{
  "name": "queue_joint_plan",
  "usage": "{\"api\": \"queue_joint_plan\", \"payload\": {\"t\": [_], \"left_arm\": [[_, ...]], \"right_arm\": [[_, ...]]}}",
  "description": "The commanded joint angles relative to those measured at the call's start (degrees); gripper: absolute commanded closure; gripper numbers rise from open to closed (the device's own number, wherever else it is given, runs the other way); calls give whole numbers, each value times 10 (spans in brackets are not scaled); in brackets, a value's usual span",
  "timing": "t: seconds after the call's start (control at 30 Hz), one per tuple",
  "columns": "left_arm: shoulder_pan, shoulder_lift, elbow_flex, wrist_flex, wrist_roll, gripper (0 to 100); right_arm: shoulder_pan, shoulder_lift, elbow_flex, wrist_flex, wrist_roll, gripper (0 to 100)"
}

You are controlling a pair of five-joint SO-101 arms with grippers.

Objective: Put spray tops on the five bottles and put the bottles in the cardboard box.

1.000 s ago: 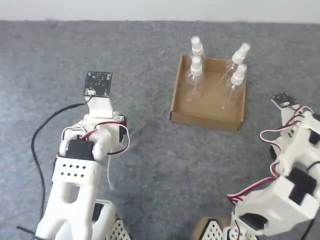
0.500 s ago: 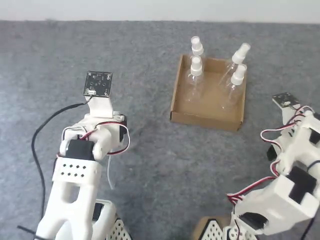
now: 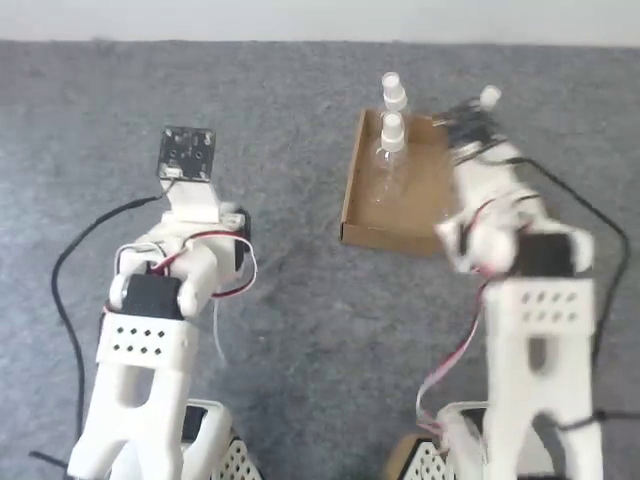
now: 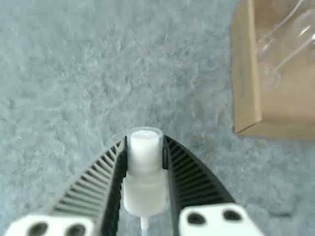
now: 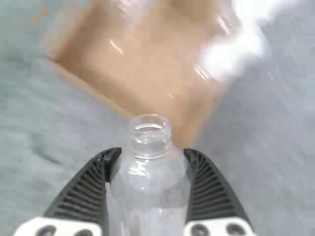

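In cardboard box (image 3: 352, 185): capped bottles (image 3: 388, 148) | left tool (image 4: 145, 144): spray top (image 4: 144, 174) | right tool (image 5: 151, 153): bottle (image 5: 150, 135)

High camera looks down; both close wrist cameras face the cardboard box (image 3: 385, 237).

A grey, carpet-like tabletop (image 3: 300, 300) carries the cardboard box (image 3: 385, 237) toward its far side.

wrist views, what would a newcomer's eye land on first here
The left gripper clamps a white spray top, while the right gripper grips a clear bottle with an open neck. In the high view, capped bottles stand in the cardboard box, right of centre.
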Motion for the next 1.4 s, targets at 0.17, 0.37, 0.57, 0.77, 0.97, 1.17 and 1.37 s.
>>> {"api": "queue_joint_plan", "payload": {"t": [0.17, 0.37, 0.57, 0.77, 0.97, 1.17, 1.37], "left_arm": [[-3, -127, -175, 92, -4, 963], [-68, -175, -228, 67, -1, 964], [-87, -175, -254, 36, 5, 964], [-39, -171, -251, 15, 78, 964], [-4, -171, -218, -25, 83, 964], [1, -170, -216, -28, 84, 964], [13, -171, -138, -84, 85, 964]], "right_arm": [[-319, -108, 133, -194, -129, 992], [-390, -110, 272, -394, -124, 992], [-440, -113, 354, -451, -121, 992], [-480, -114, 401, -553, -120, 992], [-469, -114, 496, -720, -175, 992], [-472, -114, 519, -756, -179, 992], [-473, -114, 519, -752, -179, 992]]}}
